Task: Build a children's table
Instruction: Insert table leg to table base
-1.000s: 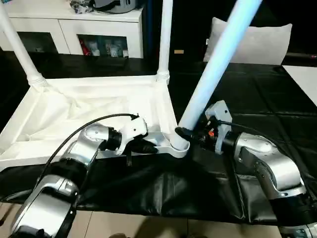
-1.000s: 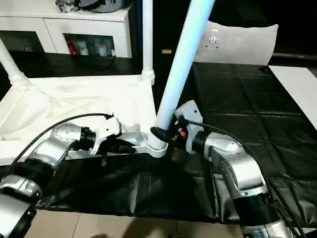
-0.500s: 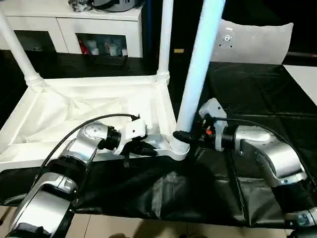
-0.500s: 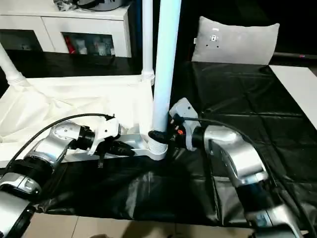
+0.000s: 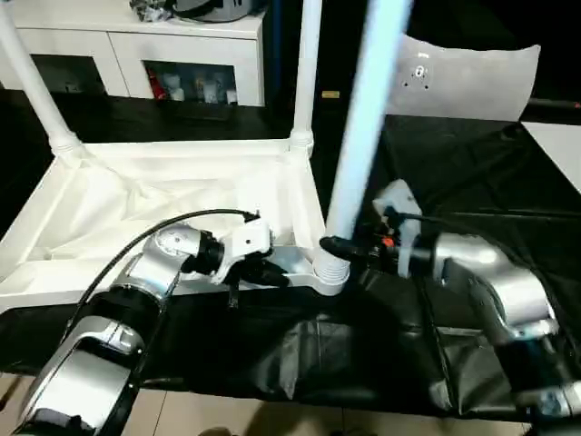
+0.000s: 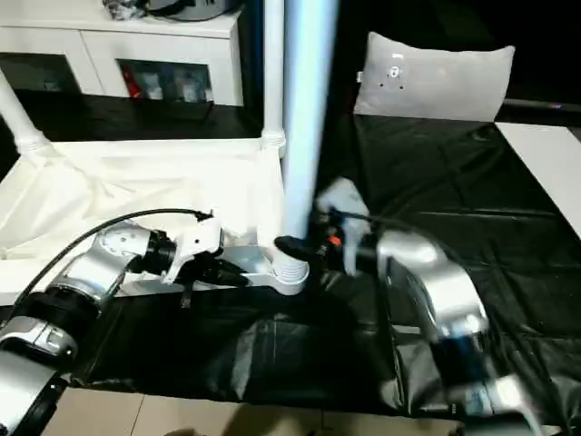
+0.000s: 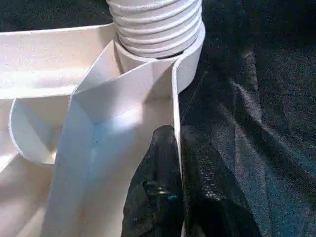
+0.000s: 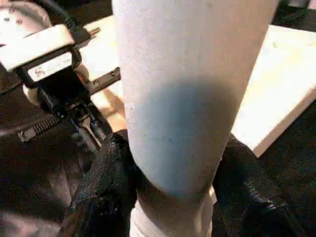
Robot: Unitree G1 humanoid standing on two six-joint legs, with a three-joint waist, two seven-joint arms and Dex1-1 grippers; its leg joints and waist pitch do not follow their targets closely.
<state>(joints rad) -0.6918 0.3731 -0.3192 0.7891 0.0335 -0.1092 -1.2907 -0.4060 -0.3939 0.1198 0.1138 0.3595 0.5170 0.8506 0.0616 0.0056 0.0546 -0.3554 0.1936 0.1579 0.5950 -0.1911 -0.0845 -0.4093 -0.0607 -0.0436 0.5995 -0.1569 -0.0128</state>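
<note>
The 2 black fingers of the left gripper (image 7: 174,197) are closed narrow on the thin front rim of the table top (image 5: 182,195), 1 finger inside the rim and 1 outside, near the front right corner. The 2 black fingers (image 8: 106,177) of the right gripper (image 5: 338,247) stand on both sides of a leg (image 5: 363,136) and hold it low down, just above its ribbed end. This ribbed end sits in the corner socket (image 5: 329,272) at the front right corner of the top, and the leg rises almost upright from there and goes out of the picture at the top edge. The table top lies upside down on a black sheet (image 5: 472,173) that covers the work surface, with its ribbed underside facing up. 2 more legs stand in the far corners of the top: one at the far left (image 5: 32,82), tilted to the left, and one at the far right (image 5: 304,73), upright. Behind the table stands a white cabinet (image 5: 136,54) with glass doors. To the right of it, a grey panel (image 5: 472,77) leans at the back of the black sheet. A flat white board (image 5: 556,150) lies at the right edge.
</note>
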